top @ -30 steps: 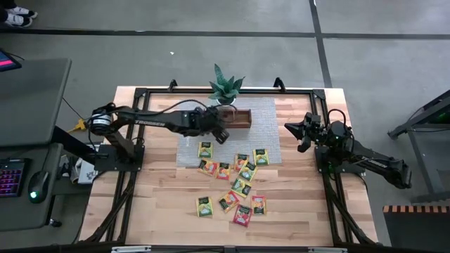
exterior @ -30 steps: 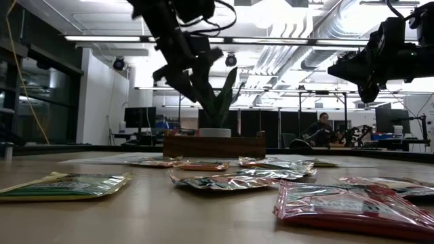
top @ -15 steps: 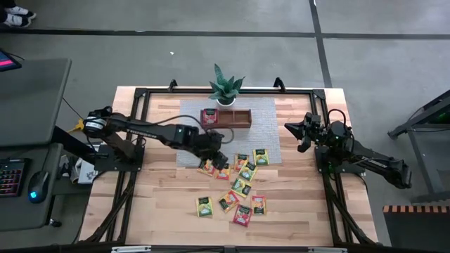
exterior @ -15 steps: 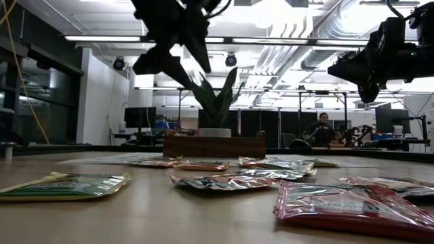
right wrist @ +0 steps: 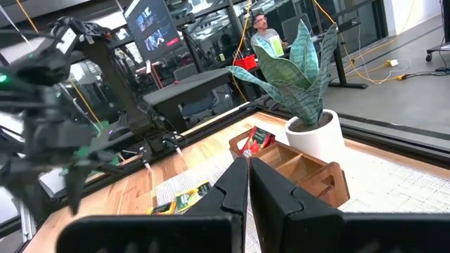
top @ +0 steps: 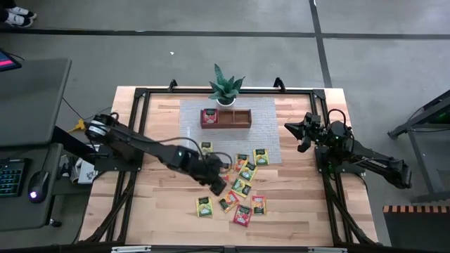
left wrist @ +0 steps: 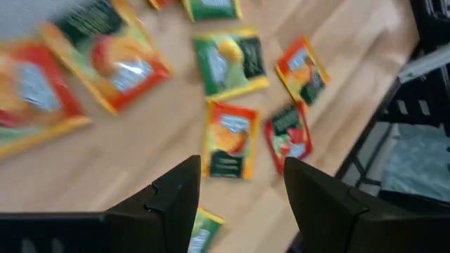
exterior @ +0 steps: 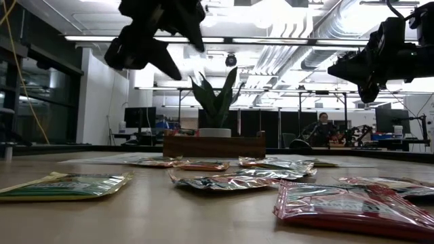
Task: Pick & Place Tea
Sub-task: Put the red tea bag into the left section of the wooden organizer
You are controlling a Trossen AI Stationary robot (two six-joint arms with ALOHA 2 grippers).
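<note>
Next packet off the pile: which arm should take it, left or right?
Left. The left gripper hangs open right over the scattered tea packets, which fill its wrist view. The right gripper waits shut at the table's right edge, well away from the pile. One red packet already sits in the wooden tray.

You had wooden table [top: 295, 211] with black frame rails along edges. Grey mat [top: 264, 137] lay across far middle of table. Brown wooden three-part tray [top: 235, 118] sat on mat, long side running left-right. Spiky green potted plant [top: 226, 88] in white pot stood just behind tray, at mat's far edge. Beyond left edge you had dark desk [top: 31, 91] with keyboard [top: 13, 177] and mouse [top: 35, 190]. Person [right wrist: 264, 31] showed in room behind plant.
</note>
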